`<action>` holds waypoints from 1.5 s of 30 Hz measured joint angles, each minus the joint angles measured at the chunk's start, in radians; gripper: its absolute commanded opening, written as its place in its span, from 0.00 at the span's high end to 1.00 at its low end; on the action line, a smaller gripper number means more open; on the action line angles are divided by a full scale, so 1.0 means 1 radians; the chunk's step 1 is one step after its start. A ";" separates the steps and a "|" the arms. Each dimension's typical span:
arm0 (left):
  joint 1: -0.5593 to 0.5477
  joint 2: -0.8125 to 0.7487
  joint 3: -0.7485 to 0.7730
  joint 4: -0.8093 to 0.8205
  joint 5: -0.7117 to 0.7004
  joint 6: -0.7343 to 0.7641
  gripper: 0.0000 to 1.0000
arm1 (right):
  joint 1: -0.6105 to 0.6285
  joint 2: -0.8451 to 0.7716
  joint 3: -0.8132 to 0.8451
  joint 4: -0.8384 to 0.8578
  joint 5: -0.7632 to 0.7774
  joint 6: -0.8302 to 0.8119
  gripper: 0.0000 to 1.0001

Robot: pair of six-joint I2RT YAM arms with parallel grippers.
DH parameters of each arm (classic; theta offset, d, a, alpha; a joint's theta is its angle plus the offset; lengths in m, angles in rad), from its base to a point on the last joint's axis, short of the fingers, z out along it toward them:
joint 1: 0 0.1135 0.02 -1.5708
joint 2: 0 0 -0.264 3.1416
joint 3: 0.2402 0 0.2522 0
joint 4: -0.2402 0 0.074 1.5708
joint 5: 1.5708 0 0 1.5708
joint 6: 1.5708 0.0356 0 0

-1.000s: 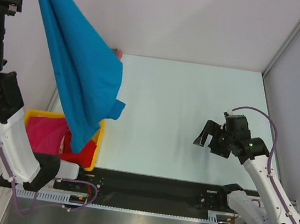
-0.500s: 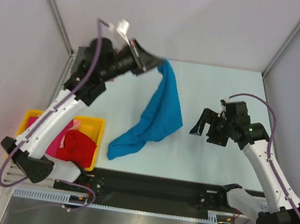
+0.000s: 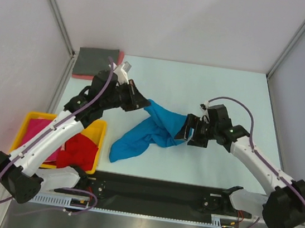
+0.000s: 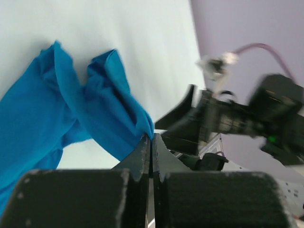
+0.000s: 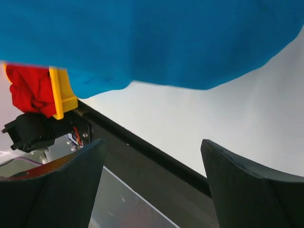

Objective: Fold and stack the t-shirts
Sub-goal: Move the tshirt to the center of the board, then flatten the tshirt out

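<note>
A bright blue t-shirt (image 3: 153, 131) lies crumpled mid-table, one corner lifted. My left gripper (image 3: 142, 102) is shut on that corner; in the left wrist view the blue t-shirt (image 4: 71, 109) is pinched at the fingertips of the left gripper (image 4: 151, 137). My right gripper (image 3: 187, 131) stands open at the shirt's right edge. In the right wrist view the blue t-shirt (image 5: 142, 42) lies just beyond the right gripper (image 5: 152, 152), nothing between its fingers. A folded dark grey t-shirt (image 3: 94, 62) lies on a salmon pink one (image 3: 120, 57) at the back left.
A yellow bin (image 3: 97, 140) at the front left holds a red t-shirt (image 3: 80, 150) and a magenta t-shirt (image 3: 37, 132). The black rail (image 3: 159, 191) runs along the near edge. Walls close the table's left, back and right sides.
My left arm has swung down from high up and lowered the blue shirt onto the table. The right gripper has moved left up to the shirt's edge.
</note>
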 measured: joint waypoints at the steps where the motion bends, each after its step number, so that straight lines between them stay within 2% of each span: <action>1: 0.000 -0.008 0.010 0.010 0.010 0.013 1.00 | 0.000 0.031 0.002 0.019 -0.002 0.002 0.19; 6: -0.015 0.005 0.039 0.057 0.084 0.044 1.00 | -0.003 0.109 0.047 0.034 0.008 0.013 0.10; 8: -0.067 0.087 0.111 0.035 0.095 0.061 1.00 | -0.011 0.093 0.097 -0.013 0.062 0.013 0.08; 9: -0.107 0.146 0.180 0.017 0.102 0.076 0.96 | -0.024 0.077 0.119 -0.043 0.094 0.014 0.08; 10: -0.153 0.237 0.278 -0.018 0.109 0.093 0.82 | -0.061 0.051 0.147 -0.098 0.126 0.018 0.08; 11: -0.195 0.317 0.363 -0.025 0.113 0.114 0.59 | -0.105 0.026 0.164 -0.142 0.152 0.021 0.09; 12: -0.225 0.371 0.414 -0.029 0.112 0.126 0.04 | -0.166 -0.002 0.179 -0.192 0.174 0.022 0.09; 13: -0.263 0.412 0.438 -0.027 0.099 0.155 0.02 | -0.249 -0.034 0.183 -0.233 0.178 0.017 0.09; 16: -0.322 0.378 0.341 -0.058 0.086 0.194 0.03 | -0.414 -0.104 0.183 -0.338 0.206 0.001 0.09; 19: -0.293 0.243 0.194 -0.097 0.078 0.220 0.09 | -0.420 -0.123 0.183 -0.392 0.178 -0.021 0.03; 20: -0.263 0.187 0.151 -0.112 0.071 0.225 0.12 | -0.406 -0.117 0.183 -0.395 0.160 -0.026 0.02; 21: -0.226 0.135 0.116 -0.126 0.052 0.225 0.25 | -0.391 -0.106 0.183 -0.388 0.144 -0.027 0.00; 22: -0.192 0.092 0.086 -0.135 0.036 0.224 0.33 | -0.369 -0.094 0.183 -0.376 0.132 -0.028 0.00; 23: -0.160 0.055 0.061 -0.152 0.011 0.222 0.35 | -0.347 -0.082 0.183 -0.362 0.124 -0.027 0.00; 25: -0.099 0.014 0.021 -0.184 -0.061 0.226 0.18 | -0.287 -0.037 0.183 -0.317 0.109 -0.025 0.00; 27: -0.072 0.025 -0.007 -0.209 -0.117 0.229 0.06 | -0.235 0.047 0.191 -0.284 0.100 -0.026 0.00; 29: -0.059 0.080 -0.018 -0.235 -0.152 0.230 0.04 | -0.203 0.148 0.211 -0.256 0.102 -0.027 0.00; 32: -0.043 0.227 -0.024 -0.247 -0.188 0.234 0.08 | -0.166 0.313 0.261 -0.230 0.111 -0.031 0.00; 35: -0.024 0.351 -0.030 -0.248 -0.199 0.234 0.12 | -0.135 0.474 0.357 -0.218 0.128 -0.041 0.05; 36: -0.018 0.381 -0.036 -0.249 -0.203 0.234 0.14 | -0.124 0.531 0.405 -0.219 0.137 -0.048 0.09; 40: -0.009 0.398 -0.069 -0.249 -0.206 0.233 0.22 | -0.059 0.684 0.568 -0.217 0.171 -0.072 0.19; 41: -0.008 0.397 -0.075 -0.247 -0.206 0.234 0.26 | -0.038 0.711 0.600 -0.217 0.176 -0.079 0.22; 42: -0.008 0.397 -0.082 -0.246 -0.204 0.235 0.35 | -0.019 0.733 0.628 -0.219 0.183 -0.085 0.28; 45: -0.007 0.397 -0.108 -0.242 -0.189 0.242 0.46 | 0.029 0.783 0.684 -0.223 0.198 -0.103 0.41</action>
